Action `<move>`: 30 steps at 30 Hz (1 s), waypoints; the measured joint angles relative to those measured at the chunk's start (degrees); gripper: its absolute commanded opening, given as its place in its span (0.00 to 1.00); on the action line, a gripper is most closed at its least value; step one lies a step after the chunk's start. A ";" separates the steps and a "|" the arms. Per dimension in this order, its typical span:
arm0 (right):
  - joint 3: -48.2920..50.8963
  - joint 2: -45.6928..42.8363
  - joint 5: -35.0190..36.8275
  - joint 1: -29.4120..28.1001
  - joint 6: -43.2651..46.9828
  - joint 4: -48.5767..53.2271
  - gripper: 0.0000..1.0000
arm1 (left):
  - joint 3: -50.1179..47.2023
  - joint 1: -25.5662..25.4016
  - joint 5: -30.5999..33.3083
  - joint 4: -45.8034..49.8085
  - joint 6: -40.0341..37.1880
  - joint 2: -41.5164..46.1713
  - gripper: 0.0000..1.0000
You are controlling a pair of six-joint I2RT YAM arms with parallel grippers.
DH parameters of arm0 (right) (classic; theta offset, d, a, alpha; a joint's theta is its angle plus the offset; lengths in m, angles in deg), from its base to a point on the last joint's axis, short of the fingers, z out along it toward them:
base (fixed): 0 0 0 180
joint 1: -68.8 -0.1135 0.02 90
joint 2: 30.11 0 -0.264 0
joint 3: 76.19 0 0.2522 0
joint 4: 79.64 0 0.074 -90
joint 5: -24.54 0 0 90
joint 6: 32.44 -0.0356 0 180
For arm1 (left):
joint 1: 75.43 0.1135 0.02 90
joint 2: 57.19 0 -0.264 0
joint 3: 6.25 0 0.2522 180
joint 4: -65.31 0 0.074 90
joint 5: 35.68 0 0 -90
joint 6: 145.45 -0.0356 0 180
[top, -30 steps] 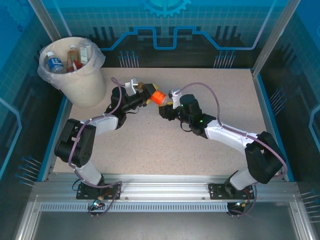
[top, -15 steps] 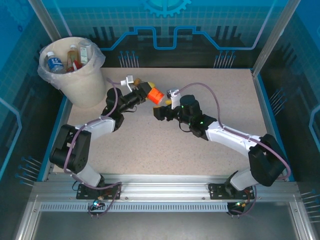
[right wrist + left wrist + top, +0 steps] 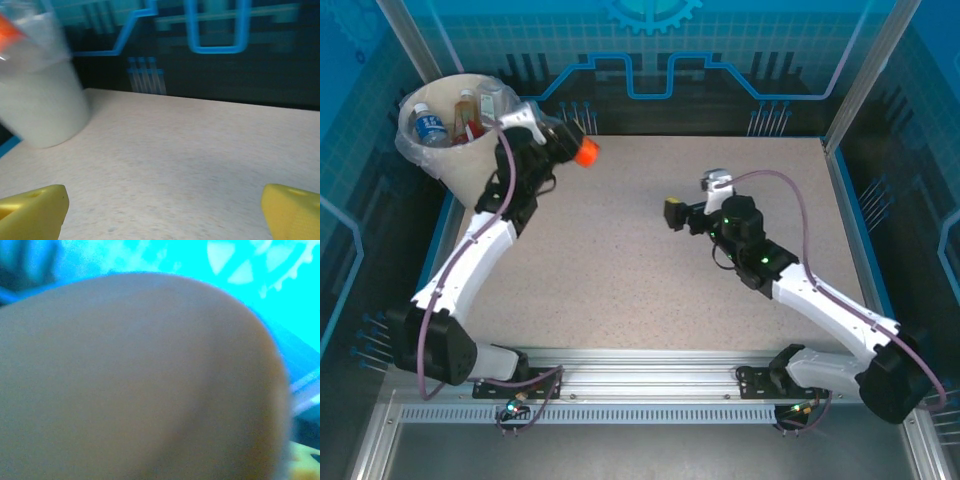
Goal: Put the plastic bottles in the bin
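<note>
Beside bin [image 3: 470, 170], orange bottle [image 3: 586, 152] is pinched by left pincer [image 3: 572, 143].
Over counter [image 3: 620, 290], right pincer [image 3: 672, 213] is held spread wide, well apart.

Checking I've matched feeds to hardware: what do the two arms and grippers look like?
Left arm and right arm: white links, black joints, looping purple cable each. Green light on the right arm; right gripper has yellow fingertips.

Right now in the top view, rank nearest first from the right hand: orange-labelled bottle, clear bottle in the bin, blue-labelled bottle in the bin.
1. The orange-labelled bottle, in the left hand beside the bin.
2. The clear bottle, inside the bin, right side.
3. The blue-labelled bottle, inside, left side.
</note>
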 measured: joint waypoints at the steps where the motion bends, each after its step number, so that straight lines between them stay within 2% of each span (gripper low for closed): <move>1: 1.16 -1.20 0.74 1.46 -0.96 0.42 1.00 | 2.67 0.50 2.78 1.62 -2.47 0.00 0.46; 5: 6.64 -6.14 2.25 7.23 -5.31 1.36 1.00 | 13.40 6.99 12.24 7.74 -10.88 -1.66 0.46; 8: 9.94 -9.33 2.23 10.03 -7.34 1.95 1.00 | 21.27 14.14 14.19 12.26 -12.85 -5.84 0.46; 14: 11.89 -12.87 2.01 12.63 -8.68 2.60 1.00 | 39.10 25.77 9.99 23.74 -10.73 -18.95 0.47; 20: 12.02 -14.29 1.79 13.22 -8.59 3.34 1.00 | 51.45 30.12 6.05 34.49 -9.64 -29.57 0.53; 25: 12.04 -14.40 1.57 13.60 -8.59 3.76 1.00 | 58.07 31.41 0.11 41.00 -7.76 -35.65 0.67; 28: 12.04 -14.40 1.55 13.60 -8.59 4.02 1.00 | 63.87 31.93 -2.25 45.09 -6.38 -39.67 0.86; 30: 12.04 -14.40 1.55 13.60 -8.59 4.09 1.00 | 66.49 32.00 -3.28 47.23 -5.53 -41.29 0.94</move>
